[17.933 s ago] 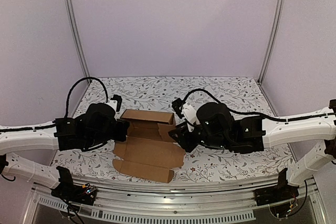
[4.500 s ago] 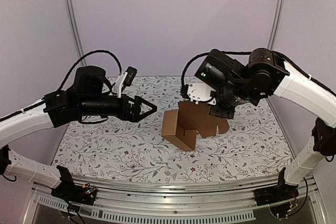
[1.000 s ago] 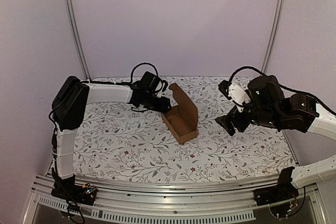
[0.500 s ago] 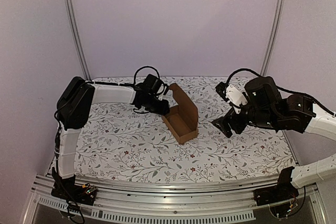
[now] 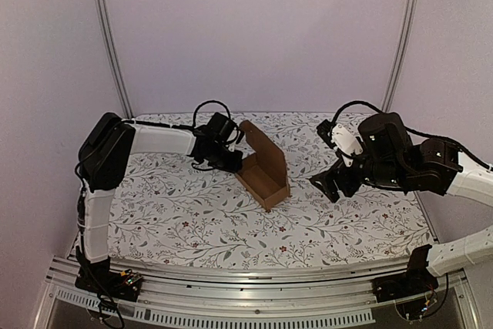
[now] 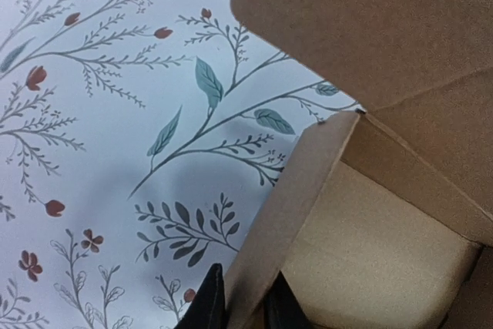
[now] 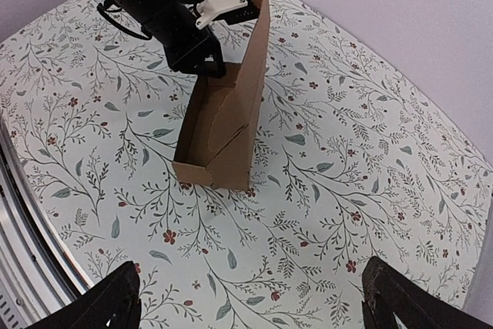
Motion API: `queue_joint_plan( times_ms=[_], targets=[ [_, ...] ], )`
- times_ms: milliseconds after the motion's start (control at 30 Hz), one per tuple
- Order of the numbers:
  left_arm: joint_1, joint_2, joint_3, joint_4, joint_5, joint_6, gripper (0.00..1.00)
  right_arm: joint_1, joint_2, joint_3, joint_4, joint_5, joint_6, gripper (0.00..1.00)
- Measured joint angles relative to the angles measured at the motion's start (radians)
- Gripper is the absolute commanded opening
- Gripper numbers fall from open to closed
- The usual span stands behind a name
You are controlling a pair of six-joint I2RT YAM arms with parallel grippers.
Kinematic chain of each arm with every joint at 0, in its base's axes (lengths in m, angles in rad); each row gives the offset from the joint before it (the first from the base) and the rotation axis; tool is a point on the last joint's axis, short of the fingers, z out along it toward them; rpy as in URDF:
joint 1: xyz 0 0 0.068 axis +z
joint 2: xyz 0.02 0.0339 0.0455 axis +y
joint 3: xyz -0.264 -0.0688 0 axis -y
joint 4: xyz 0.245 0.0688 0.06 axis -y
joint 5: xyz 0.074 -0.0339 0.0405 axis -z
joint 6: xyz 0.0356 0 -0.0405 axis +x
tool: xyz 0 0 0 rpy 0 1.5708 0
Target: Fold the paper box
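Roughly in the middle of the floral table sits the paper box, folded up into a small open tray with its opening facing up. Its long axis runs on a slant across the table, from the far-left end down to the near-right end. The lid flap stands upright along the long side that faces right, taller than the tray walls.

At the box's far-left short end, the left gripper reaches in low. In the left wrist view its dark fingers sit narrowly together with that end wall pinched between them, one finger outside the wall and one inside the tray.

The right gripper hangs well apart from the box, off its lidded right side and above the table. In the right wrist view its fingers are spread wide at the frame's lower corners, with nothing between them.
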Motion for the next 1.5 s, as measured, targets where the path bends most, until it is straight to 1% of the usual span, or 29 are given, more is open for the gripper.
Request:
queue_joint_plan(
  times_ms=[167, 367, 600, 767, 933, 1067, 1333, 1500],
  targets=[
    [-0.007, -0.042, -0.052, -0.01, -0.018, -0.018, 0.13, 0.0, 0.009, 0.0, 0.0, -0.013, 0.018, 0.99],
    [-0.026, -0.126, -0.134, -0.039, -0.041, -0.089, 0.13, 0.0, 0.026, 0.0, 0.001, -0.022, 0.055, 0.99],
    [-0.076, -0.252, -0.266, -0.051, -0.096, -0.236, 0.16, 0.0, 0.095, -0.013, 0.042, -0.043, 0.136, 0.99],
    [-0.135, -0.311, -0.34, -0.076, -0.166, -0.349, 0.13, 0.005, 0.148, -0.082, 0.121, -0.049, 0.224, 0.99],
    [-0.205, -0.352, -0.414, -0.083, -0.233, -0.488, 0.12, 0.031, 0.199, -0.15, 0.195, -0.021, 0.312, 0.99],
    [-0.238, -0.364, -0.443, -0.105, -0.277, -0.598, 0.12, 0.048, 0.216, -0.179, 0.237, 0.011, 0.367, 0.99],
    [-0.287, -0.364, -0.446, -0.132, -0.344, -0.762, 0.22, 0.055, 0.217, -0.22, 0.303, 0.072, 0.425, 0.99],
    [-0.313, -0.364, -0.446, -0.143, -0.37, -0.829, 0.35, 0.055, 0.217, -0.226, 0.319, 0.089, 0.427, 0.99]
  ],
)
